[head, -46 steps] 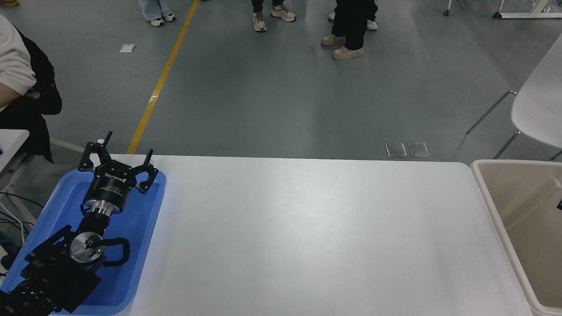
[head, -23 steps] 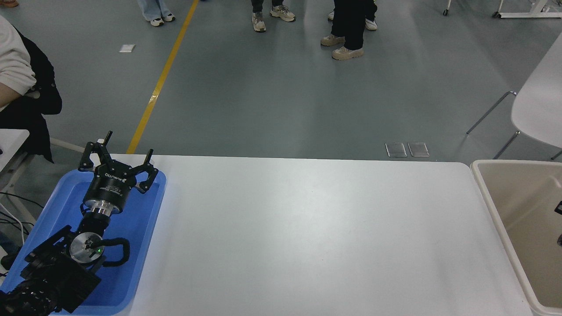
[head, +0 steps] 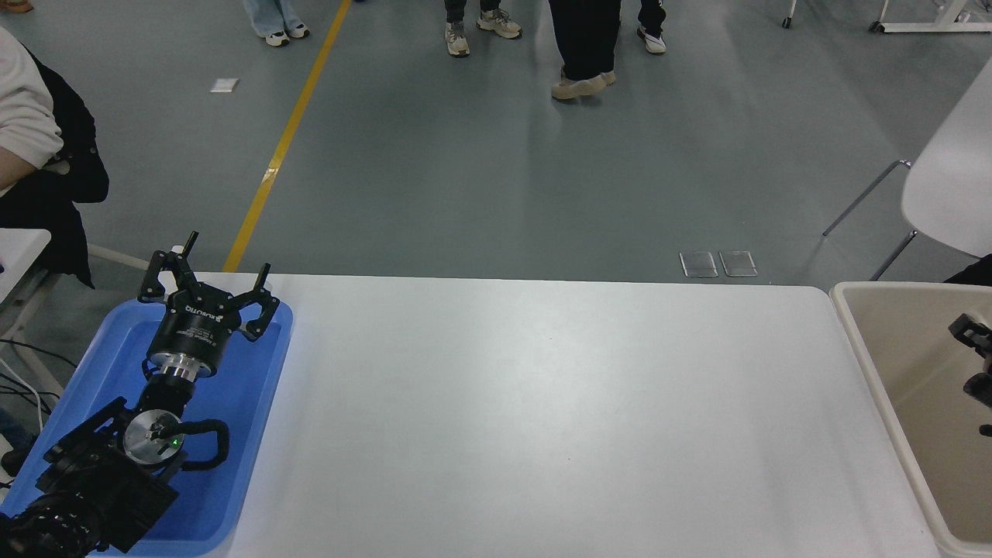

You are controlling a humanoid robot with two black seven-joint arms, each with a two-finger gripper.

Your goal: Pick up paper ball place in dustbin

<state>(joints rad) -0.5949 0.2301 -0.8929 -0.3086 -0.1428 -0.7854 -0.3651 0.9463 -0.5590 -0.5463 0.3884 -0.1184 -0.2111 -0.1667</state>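
The paper ball is out of view in the head view. The dustbin [head: 907,349], beige with a pale cream rim, stands at the table's right end, cut off by the picture's edge. Only a small black part of my right gripper [head: 974,358] shows at the right edge, over the dustbin's inside, and its state cannot be made out. My left gripper [head: 229,252] is parked at the lower left over the blue tray, open and empty.
A shallow blue tray [head: 248,387] lies at the left end of the white table [head: 542,418]. A white chair [head: 949,170] stands beyond the dustbin. A seated person [head: 31,139] is at the far left, and several people's feet show at the top.
More of my right gripper has come into view at the right edge over the dustbin. A person at the back has stepped to the left. The left arm has not moved.
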